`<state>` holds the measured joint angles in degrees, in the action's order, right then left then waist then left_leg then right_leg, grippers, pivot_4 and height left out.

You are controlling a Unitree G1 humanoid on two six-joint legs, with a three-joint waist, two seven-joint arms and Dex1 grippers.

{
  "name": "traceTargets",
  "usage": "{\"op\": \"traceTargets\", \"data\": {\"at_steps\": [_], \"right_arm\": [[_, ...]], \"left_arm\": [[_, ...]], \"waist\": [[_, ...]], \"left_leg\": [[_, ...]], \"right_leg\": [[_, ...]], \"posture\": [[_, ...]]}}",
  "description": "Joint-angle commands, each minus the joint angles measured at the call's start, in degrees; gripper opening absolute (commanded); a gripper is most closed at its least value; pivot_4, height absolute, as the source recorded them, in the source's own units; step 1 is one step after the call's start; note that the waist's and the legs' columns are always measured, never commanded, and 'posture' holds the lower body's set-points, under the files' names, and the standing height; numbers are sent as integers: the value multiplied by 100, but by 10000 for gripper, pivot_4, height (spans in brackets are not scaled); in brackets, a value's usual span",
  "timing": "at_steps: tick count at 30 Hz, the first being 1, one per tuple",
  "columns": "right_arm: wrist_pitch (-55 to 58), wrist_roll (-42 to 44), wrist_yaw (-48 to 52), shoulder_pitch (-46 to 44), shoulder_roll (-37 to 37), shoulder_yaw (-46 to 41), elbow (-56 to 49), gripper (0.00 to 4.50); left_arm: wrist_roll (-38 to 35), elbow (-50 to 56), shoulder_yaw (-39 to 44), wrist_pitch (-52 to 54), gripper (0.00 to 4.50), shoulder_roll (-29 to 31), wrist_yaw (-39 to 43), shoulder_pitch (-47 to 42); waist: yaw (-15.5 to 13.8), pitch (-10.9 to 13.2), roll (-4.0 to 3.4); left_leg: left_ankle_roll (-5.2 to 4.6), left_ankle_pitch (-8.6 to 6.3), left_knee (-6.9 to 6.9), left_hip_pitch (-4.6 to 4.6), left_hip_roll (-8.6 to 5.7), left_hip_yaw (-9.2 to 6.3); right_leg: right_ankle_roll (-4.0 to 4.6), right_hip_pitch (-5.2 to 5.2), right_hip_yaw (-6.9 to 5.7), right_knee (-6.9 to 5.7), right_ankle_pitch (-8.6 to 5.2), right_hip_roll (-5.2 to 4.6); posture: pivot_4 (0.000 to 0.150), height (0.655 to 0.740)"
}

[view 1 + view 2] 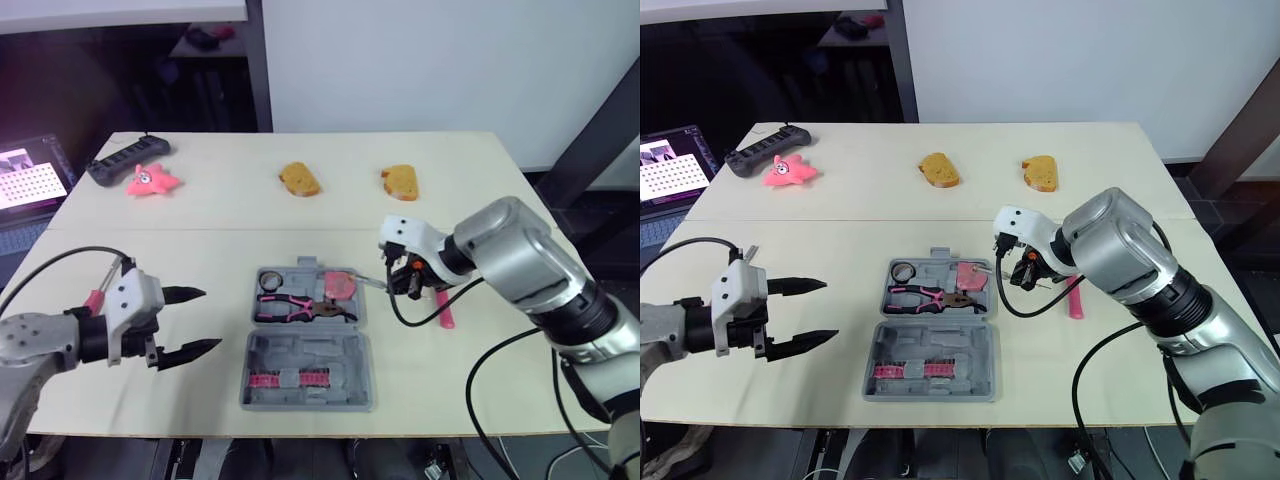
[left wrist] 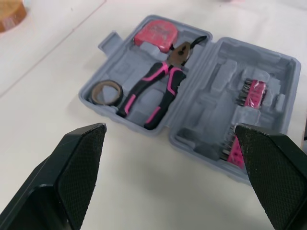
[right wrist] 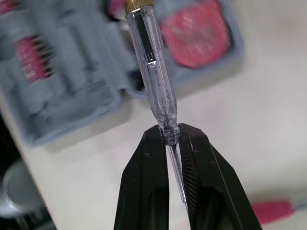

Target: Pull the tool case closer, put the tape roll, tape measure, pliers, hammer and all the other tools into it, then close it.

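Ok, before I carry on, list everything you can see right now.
tool case: one, grey, open, table front centre
tape roll: one, dark, in case
pliers: one, pink-black, in case
tape measure: one, pink, in case
bit strips: two, pink, case's near half
screwdriver: one, clear, gripped beside case
pink-handled tool: one, right of case
bread-like pieces: two, brown, far side
star toy: one, pink, far left
black device: one, beside toy
laptop: one, left of table
table: one, beige
left end effector: black, open, left of case
right end effector: black, shut on screwdriver
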<state>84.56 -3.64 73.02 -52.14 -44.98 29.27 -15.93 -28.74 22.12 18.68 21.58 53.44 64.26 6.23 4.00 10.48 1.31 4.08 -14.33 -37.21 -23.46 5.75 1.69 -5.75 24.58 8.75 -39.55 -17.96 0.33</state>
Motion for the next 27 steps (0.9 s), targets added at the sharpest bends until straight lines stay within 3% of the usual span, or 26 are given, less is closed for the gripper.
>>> {"op": "traceTargets", "data": {"at_steps": [1, 8, 16, 19, 27], "right_arm": [[481, 369, -500, -26, 9, -238, -168, 218], [783, 1216, -1261, 196, 216, -175, -777, 218], [776, 1272, -2737, 657, 612, -588, 280, 218], [788, 1167, -3330, 1003, 956, -1195, 834, 218], [794, 1276, -4297, 1716, 1696, -2138, 1081, 218]], "left_arm": [[-62, 4, 23, -102, 45000, 58, 122, -70], [-132, -6, 342, -204, 45000, 62, 388, 298], [-192, 253, 689, -117, 45000, 20, 364, 678], [-203, 317, 668, -92, 45000, -22, 307, 710], [-269, 304, 545, -78, 45000, -6, 259, 607]], "waist": [[8, 0, 0], [33, 0, 1], [-9, -4, 10], [4, -6, 15], [37, -7, 16]], "left_leg": [[0, 0, 2, -1, 0, 3], [-2, -1, 12, -2, 1, 3], [-2, -1, 6, -7, 0, 2], [-2, -1, 7, -8, 0, 2], [-2, -1, 12, -7, 1, 0]], "right_leg": [[-1, 2, 2, 0, 0, 0], [-6, 9, 2, 0, 2, 1], [-2, 4, 1, 6, 0, 0], [-3, 2, 1, 12, 0, -1], [-21, 6, 1, 8, 10, 4]], "posture": [[1500, 7150], [1500, 7150], [1500, 7150], [1500, 7150], [1500, 7150]]}}
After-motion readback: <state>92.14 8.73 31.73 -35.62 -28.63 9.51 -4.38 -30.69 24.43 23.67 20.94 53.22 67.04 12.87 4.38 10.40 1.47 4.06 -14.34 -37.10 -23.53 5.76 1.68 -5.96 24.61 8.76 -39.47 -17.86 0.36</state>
